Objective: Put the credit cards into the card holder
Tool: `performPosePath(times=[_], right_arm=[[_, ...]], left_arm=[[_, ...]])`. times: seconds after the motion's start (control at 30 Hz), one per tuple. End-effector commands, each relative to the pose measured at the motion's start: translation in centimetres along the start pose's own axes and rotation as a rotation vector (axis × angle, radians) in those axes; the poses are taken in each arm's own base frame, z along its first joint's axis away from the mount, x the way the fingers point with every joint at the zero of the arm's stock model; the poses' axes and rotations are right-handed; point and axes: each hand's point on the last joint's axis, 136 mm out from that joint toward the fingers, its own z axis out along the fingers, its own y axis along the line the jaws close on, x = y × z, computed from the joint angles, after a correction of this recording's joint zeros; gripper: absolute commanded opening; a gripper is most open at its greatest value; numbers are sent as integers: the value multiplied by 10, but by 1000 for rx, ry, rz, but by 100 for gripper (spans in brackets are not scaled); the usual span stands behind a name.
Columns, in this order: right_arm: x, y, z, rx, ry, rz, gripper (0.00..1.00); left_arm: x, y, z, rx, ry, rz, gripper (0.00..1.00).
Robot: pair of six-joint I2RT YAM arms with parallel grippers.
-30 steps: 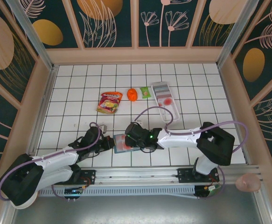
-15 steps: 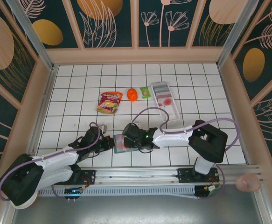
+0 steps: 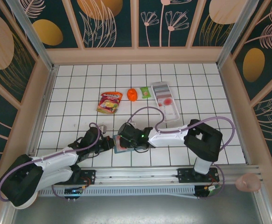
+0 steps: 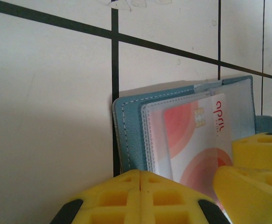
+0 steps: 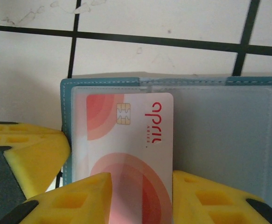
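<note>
The card holder (image 4: 129, 135) was pictured lying open on the desk (image 3: 80, 93), towards 6 o'clock in the overhead view. Its 9 o'clock edge was pinched in the closed left claw (image 4: 140, 177). A credit card (image 5: 131, 140) was seen tucked inside the holder's clear sleeve. The right claw (image 5: 142, 186) was set over the card's near end, its fingers parted. A white tray (image 3: 166, 100) lay towards 1 o'clock.
</note>
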Motion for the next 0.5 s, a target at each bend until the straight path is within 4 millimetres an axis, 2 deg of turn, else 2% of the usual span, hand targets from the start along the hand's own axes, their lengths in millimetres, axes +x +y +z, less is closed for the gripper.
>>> performPosePath(times=[0.0, 0.47], right_arm=[[2, 12, 0, -11, 12, -36, 39], [6, 29, 1, -58, 29, -53, 37]], left_arm=[[7, 8, 0, -18, 17, -16, 0], [5, 7, 0, -21, 10, -19, 0]])
